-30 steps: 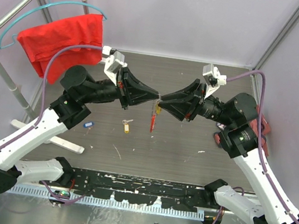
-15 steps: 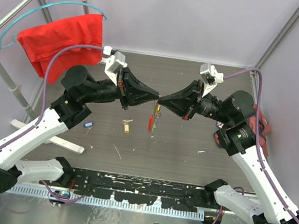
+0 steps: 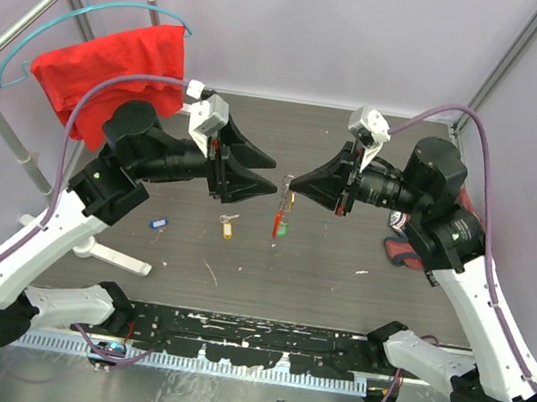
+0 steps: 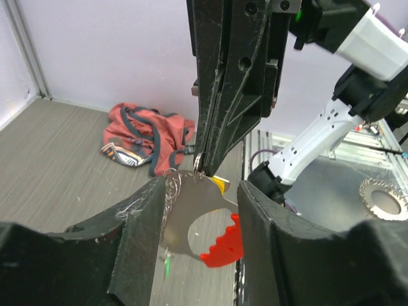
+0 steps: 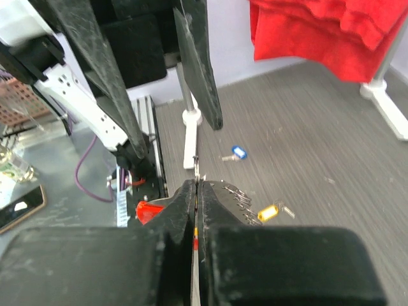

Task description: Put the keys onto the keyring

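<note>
Keyring (image 4: 191,220) had a shiny bare-metal loop and glossy red plastic bar. Table (image 3: 340,262) was matt grey wood-grain, scuffed. Red cloth (image 3: 117,67) looked soft, matt. Yellow key tag (image 5: 268,212) was glossy plastic. Left gripper (image 4: 203,185) fingers (image 4: 127,248) were matt black plastic, scratched.

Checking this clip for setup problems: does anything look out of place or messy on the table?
A crumpled red-and-grey cloth bundle lies on the table by the right arm, and white flecks litter the black rail at the near edge. Nothing else stands out.
</note>
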